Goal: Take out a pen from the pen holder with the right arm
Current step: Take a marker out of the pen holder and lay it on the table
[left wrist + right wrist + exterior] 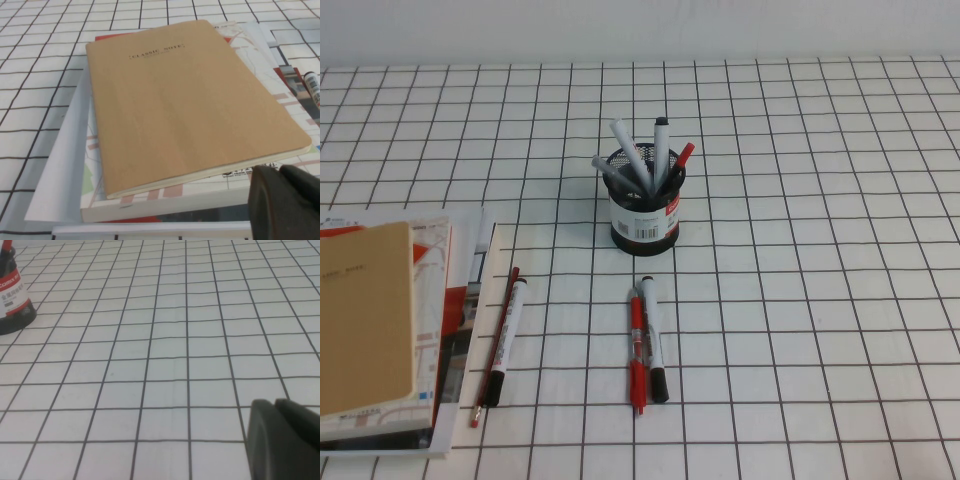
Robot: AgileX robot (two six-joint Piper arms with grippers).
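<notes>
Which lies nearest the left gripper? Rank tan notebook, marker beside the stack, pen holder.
1. Tan notebook, directly before the left gripper.
2. Marker beside the stack, on its right.
3. Pen holder, mid-table, farthest.
Right gripper, shut, hangs over the table, away from the holder.

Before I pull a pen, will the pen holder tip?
Probably light: the pen holder is open mesh, so a sideways drag could tip it. Its pens lean crossed, so one may snag. Left gripper over the notebook, right gripper over the table, away from it.
</notes>
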